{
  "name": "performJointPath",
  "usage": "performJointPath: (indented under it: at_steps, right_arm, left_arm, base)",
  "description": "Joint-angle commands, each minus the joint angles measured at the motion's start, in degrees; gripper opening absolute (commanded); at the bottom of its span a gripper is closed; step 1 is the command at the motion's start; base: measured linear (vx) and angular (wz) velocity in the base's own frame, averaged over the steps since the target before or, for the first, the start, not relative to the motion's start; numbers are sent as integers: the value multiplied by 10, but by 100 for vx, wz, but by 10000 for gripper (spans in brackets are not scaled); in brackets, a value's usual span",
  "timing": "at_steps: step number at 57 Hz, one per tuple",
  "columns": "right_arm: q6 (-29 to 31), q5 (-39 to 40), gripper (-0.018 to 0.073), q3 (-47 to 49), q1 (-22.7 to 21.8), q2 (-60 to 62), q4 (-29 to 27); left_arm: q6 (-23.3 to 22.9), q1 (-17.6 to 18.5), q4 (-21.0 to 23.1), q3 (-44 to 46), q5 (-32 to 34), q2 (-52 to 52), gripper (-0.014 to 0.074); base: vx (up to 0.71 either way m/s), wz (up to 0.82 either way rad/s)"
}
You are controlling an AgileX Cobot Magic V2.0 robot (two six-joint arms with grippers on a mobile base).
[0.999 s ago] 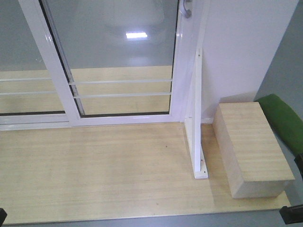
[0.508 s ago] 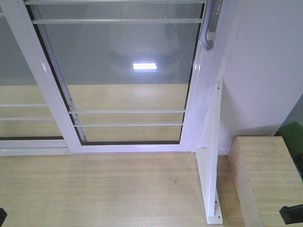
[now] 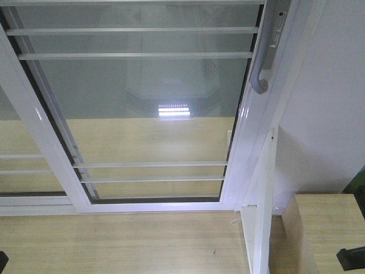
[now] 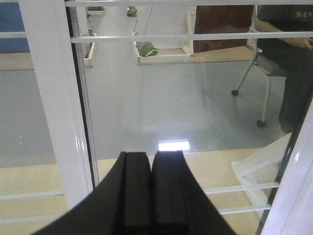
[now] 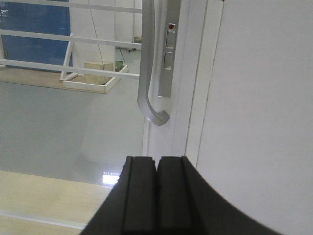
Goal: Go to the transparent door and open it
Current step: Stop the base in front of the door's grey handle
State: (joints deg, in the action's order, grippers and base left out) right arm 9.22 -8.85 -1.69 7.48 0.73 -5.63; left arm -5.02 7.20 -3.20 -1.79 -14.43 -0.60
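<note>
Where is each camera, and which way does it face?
Front camera: on the robot, looking down at the white-framed clear-glass sliding door and pale wooden floor; black robot bits in bottom corners.
Left wrist: behind the shut left hand, facing that door's glass.
Right wrist: behind the shut right hand, facing the curved grey handle, also in front view.

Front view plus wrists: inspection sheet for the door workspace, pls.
Surface: pale wood floor.
Job's things: door looks closed; handle on its right edge, untouched.
Clutter: wood box and white post at right.
Grippers: left gripper shut, facing the glass; right gripper shut, handle ahead, no contact.
Cables: nothing seen.
Surroundings: white wall at right; seated person and chair beyond the glass.
</note>
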Motion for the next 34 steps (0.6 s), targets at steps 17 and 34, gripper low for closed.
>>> performJointPath:
  at_steps: [17,34]
  right_arm:
    - [6,67,-1,-1,-9,-72,4]
    - [6,44,-1,-2,-8,-93,4]
  left_arm:
    - [-2,7,4,-5,42,12,-6]
    - [-2,7,5,-4,30,19,-6]
  base:
    - [3,2]
    - [-1,-1]
